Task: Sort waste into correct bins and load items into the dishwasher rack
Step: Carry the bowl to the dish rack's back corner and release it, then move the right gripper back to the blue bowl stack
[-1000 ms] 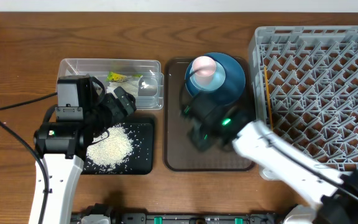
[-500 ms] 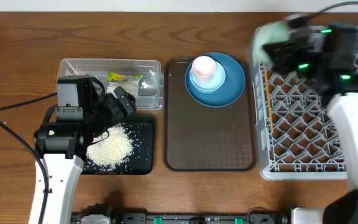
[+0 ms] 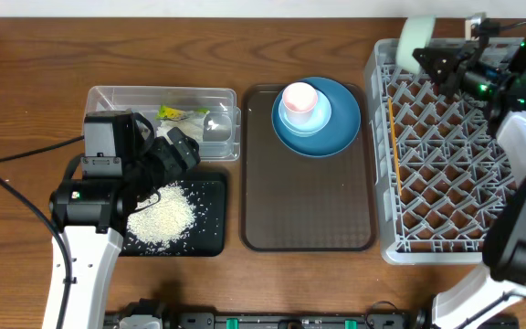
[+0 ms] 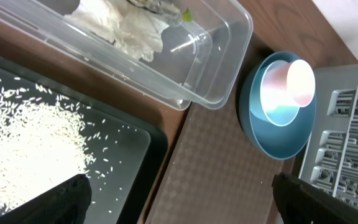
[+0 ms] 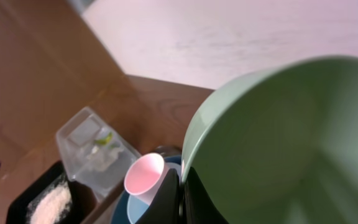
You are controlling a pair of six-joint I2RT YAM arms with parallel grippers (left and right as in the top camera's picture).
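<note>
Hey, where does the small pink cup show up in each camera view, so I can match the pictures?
Overhead: the pink cup is upper middle, on the blue plate.
Left wrist: the cup is upper right, over that plate.
Right wrist: the cup is lower left, beside the mint-green bowl.
Shared landmark: the clear tub is in all three.

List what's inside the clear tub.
A crumpled tissue and a yellow-green wrapper lie in the tub. From overhead, the left arm covers one end, so anything there is hidden.
</note>
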